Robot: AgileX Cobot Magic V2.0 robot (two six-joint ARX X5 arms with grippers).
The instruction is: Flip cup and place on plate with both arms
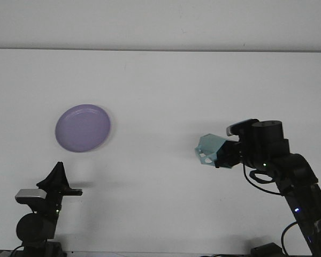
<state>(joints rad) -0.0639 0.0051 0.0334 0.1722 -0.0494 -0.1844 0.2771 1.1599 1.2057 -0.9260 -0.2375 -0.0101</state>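
- White table (166, 96) fills almost the whole front view, and behind it at 12 o'clock we see a plain pale wall (160, 24).
- On the table, toward 9 o'clock from the middle, we see the plate (83, 128). It is round, lilac in colour, shallow, with a low raised rim, and it lies flat with nothing on it.
- At 3 o'clock from the middle we see the cup (211, 149). It is pale teal and a little see-through, with angled sides that get wider to one end, and a small handle loop shows on its lower left side.
- The cup is tilted on its side and it is off the table, carried by our right gripper (223, 154). It is well apart from the plate, with a wide bare piece of table between them.
- The right gripper is closed on the cup: its dark fingers hold the right part of the cup, and the cup sticks out to the left from them, toward 9 o'clock.
- The right arm (289, 176) is black; it comes up from 5 o'clock and bends to the left, with a cable hanging under the wrist.
- Our left gripper (56, 176) stays low at 7 o'clock, just under the plate in the view but not touching it. Its dark fingers come together into one point upward, so it is closed and holds nothing.
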